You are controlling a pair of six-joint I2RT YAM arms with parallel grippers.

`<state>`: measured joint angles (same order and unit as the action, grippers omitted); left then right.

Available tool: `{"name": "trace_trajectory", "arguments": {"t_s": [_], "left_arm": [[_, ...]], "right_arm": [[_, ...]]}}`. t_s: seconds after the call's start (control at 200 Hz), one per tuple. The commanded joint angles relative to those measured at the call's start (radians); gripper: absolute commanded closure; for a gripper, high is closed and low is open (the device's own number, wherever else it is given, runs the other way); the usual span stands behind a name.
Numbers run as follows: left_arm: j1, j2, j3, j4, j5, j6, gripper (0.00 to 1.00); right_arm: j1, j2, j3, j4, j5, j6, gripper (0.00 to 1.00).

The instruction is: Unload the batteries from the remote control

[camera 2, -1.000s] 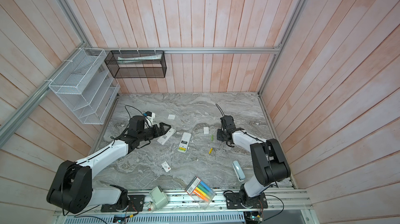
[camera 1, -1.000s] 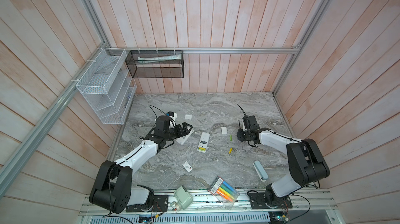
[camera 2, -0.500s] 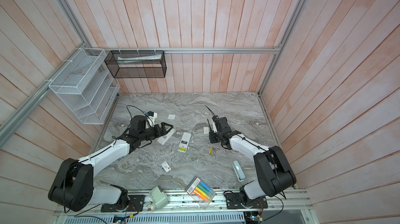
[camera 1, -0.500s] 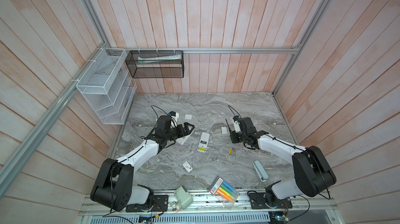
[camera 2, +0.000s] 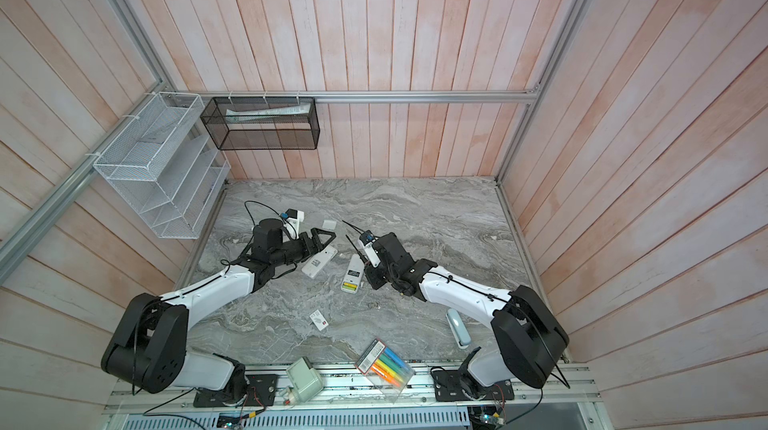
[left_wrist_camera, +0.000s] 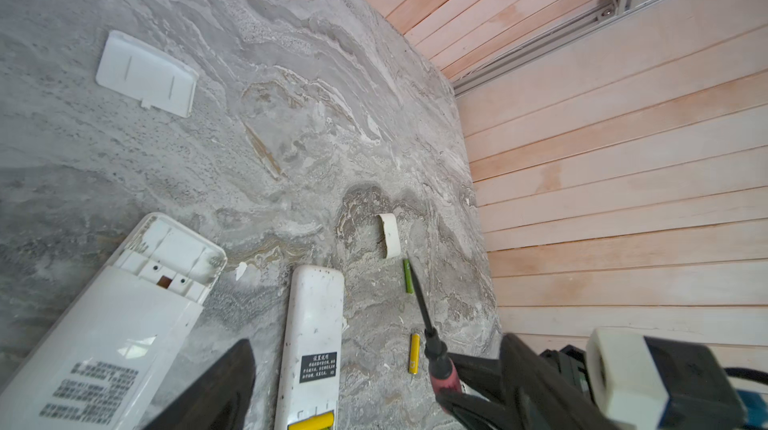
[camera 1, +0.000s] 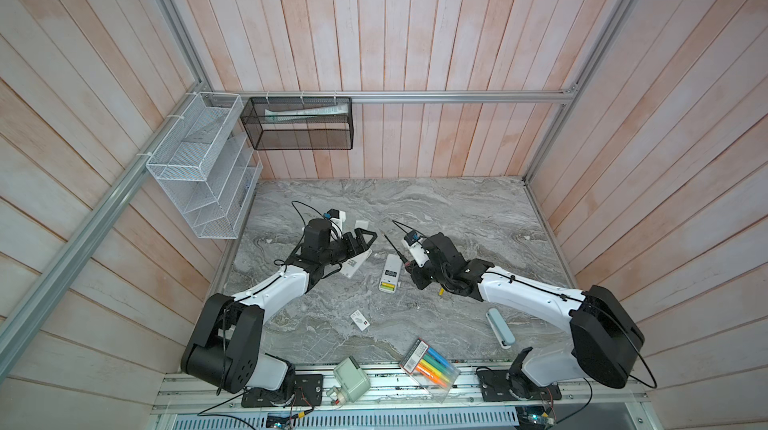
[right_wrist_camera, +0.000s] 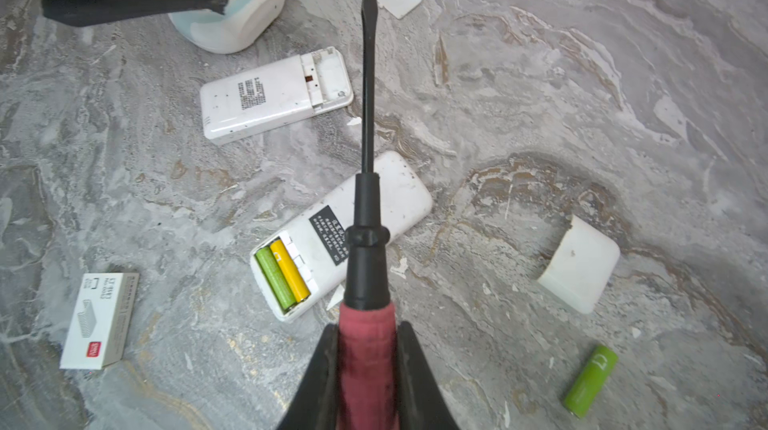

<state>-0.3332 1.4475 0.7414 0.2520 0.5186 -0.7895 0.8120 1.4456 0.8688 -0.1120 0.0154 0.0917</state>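
Observation:
A slim white remote control (right_wrist_camera: 365,203) (camera 1: 390,277) lies back up with its compartment open. Two batteries (right_wrist_camera: 282,278), green beside yellow, sit inside it. A loose green battery (right_wrist_camera: 590,380) (left_wrist_camera: 408,276) and a loose yellow one (left_wrist_camera: 414,353) lie on the marble to its right. My right gripper (right_wrist_camera: 365,326) (camera 1: 412,266) is shut on the red handle of a screwdriver (right_wrist_camera: 368,74), whose blade hangs over the remote. My left gripper (camera 1: 368,240) (left_wrist_camera: 378,399) stands open and empty above a wider, empty remote (camera 1: 355,264) (left_wrist_camera: 112,324).
Two loose white battery covers (right_wrist_camera: 579,263) (left_wrist_camera: 147,74) lie on the marble. A staples box (right_wrist_camera: 99,319) sits nearer the front, with a pale blue case (camera 1: 500,328) at the right. A marker pack (camera 1: 430,367) overhangs the front edge.
My right arm has swung left with the screwdriver, from beside the loose batteries to over the slim remote. The left arm has hardly moved.

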Motion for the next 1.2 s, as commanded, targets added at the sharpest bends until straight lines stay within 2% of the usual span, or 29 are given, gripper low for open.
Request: {"name": "trace_trajectory", "arguments": {"t_s": [0.0, 0.275, 0.52, 0.625, 0.805, 0.995, 1.07, 1.195], "left_arm": [[-0.004, 0.021, -0.016, 0.104, 0.033, -0.055, 0.12], [-0.012, 0.065, -0.018, 0.159, 0.047, -0.106, 0.30], [-0.019, 0.099, -0.022, 0.221, 0.064, -0.147, 0.58], [-0.020, 0.105, -0.023, 0.227, 0.067, -0.155, 0.65], [-0.021, 0.114, -0.022, 0.229, 0.073, -0.157, 0.81], [-0.021, 0.120, -0.024, 0.222, 0.079, -0.164, 0.91], [-0.021, 0.120, -0.025, 0.218, 0.081, -0.171, 1.00], [-0.021, 0.119, -0.025, 0.207, 0.084, -0.184, 1.00]], "right_arm": [[0.038, 0.010, 0.045, 0.011, 0.074, -0.026, 1.00], [0.101, 0.057, 0.097, 0.015, 0.093, -0.028, 1.00], [0.113, 0.068, 0.115, 0.014, 0.090, -0.027, 1.00], [0.116, 0.071, 0.118, 0.015, 0.095, -0.027, 1.00], [0.119, 0.073, 0.119, 0.017, 0.102, -0.032, 1.00], [0.119, 0.070, 0.116, 0.026, 0.111, -0.044, 1.00], [0.119, 0.072, 0.114, 0.028, 0.118, -0.052, 1.00], [0.119, 0.072, 0.101, 0.050, 0.136, -0.067, 1.00]]}}
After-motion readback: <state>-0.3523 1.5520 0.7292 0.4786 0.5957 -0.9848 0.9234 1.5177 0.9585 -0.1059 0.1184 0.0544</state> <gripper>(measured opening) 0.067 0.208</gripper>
